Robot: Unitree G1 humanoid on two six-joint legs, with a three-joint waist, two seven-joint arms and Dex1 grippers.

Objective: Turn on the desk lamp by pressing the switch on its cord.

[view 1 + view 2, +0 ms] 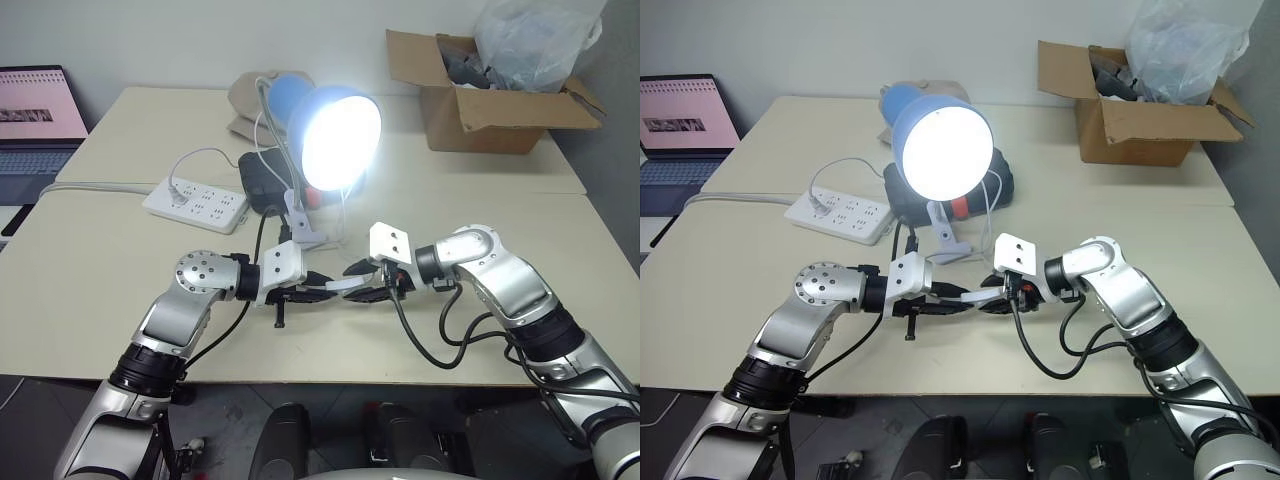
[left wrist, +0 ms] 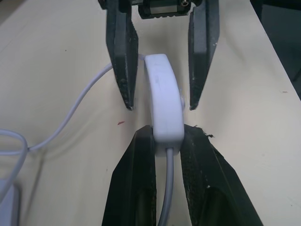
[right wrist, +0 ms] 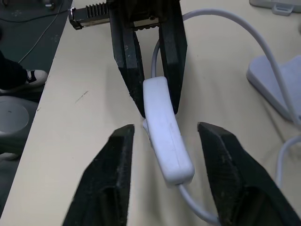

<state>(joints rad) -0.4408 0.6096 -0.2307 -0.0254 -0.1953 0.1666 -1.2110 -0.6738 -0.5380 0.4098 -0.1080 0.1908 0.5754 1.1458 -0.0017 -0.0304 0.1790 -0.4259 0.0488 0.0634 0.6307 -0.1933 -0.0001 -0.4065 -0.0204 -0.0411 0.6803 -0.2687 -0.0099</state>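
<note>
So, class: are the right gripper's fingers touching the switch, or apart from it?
Apart. In the right wrist view the right gripper stands open, its fingers on either side of the switch with table showing in both gaps.

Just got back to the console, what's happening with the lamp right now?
The desk lamp is lit. The left hand is shut on the switch on the cord, holding it just above the table. The right hand faces it with its fingers open on either side of the switch, not squeezing it.
</note>
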